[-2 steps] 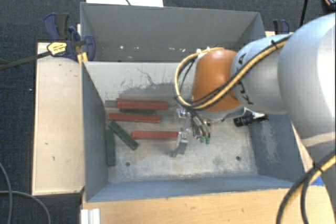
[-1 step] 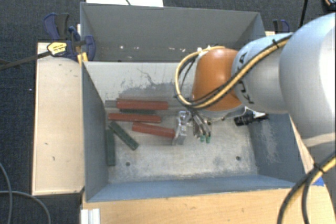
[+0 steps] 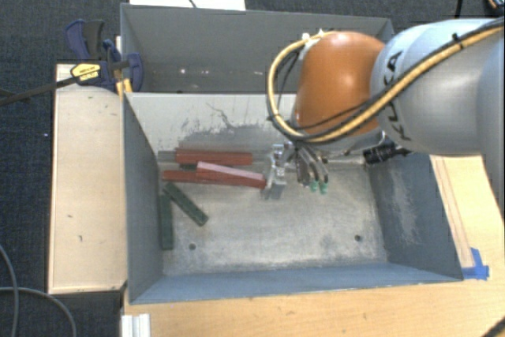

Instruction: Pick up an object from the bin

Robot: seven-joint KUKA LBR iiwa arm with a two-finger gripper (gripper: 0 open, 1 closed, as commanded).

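My gripper (image 3: 294, 184) hangs low over the middle of the bin, open, with nothing between its fingers. Its left fingertip (image 3: 274, 187) stands right at the right end of a long dark red stick (image 3: 207, 177) lying crosswise on the bin floor. A pink stick (image 3: 223, 168) lies on top of that red one, slightly slanted. A second red-brown stick (image 3: 213, 159) lies just behind them, parallel. The right fingertip (image 3: 317, 184), with small green marks, stands over bare floor.
Two dark green sticks lie at the left wall: a short slanted one (image 3: 186, 205) and a longer one (image 3: 166, 222) pointing toward the front. The arm with its orange cover and yellow cable hangs over the back right of the bin.
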